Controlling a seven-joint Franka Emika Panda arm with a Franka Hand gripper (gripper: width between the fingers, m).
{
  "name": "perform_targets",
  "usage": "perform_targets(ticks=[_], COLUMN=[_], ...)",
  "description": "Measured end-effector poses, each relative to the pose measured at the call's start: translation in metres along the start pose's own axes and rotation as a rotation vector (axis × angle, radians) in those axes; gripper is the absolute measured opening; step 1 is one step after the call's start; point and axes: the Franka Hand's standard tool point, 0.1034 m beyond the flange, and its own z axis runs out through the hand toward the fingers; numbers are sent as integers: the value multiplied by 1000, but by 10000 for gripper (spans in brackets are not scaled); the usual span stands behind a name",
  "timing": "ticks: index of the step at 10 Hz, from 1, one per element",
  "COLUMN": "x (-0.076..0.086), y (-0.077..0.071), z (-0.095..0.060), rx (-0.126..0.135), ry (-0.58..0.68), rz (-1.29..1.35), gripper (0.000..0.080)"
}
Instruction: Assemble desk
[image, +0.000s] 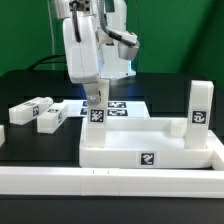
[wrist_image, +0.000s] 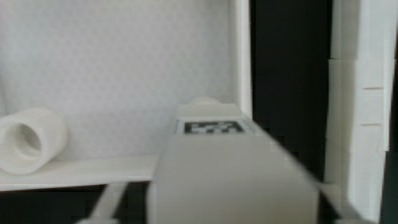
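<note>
**Leg upright at slab corner, gripper around it**

The gripper (image: 95, 97) straddles a white leg (image: 97, 114) standing at the slab's (image: 150, 138) corner on the exterior view's left. Whether it is gripping the leg cannot be told. A second leg (image: 198, 106) stands at the right corner. A third leg (image: 32, 108) and a fourth leg (image: 52, 119) lie on the black table (image: 40, 150).

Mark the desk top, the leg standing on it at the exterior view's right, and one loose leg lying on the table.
Desk top (image: 115, 155): exterior view, on its front wall.
Standing leg (image: 199, 98): exterior view, upper part of its facing side.
Loose leg (image: 30, 107): exterior view, middle of its upper face.
</note>
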Motion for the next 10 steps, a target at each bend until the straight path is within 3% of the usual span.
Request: perform_targets(ticks=[1, 3, 8, 10], x=[0, -1, -11, -13], y=[0, -2, -5, -6], z=[0, 1, 1, 1], rx=[0, -1, -2, -21], ry=[0, 3, 2, 21], rz=[-37, -307, -755, -932], gripper=[412, 631, 648, 648])
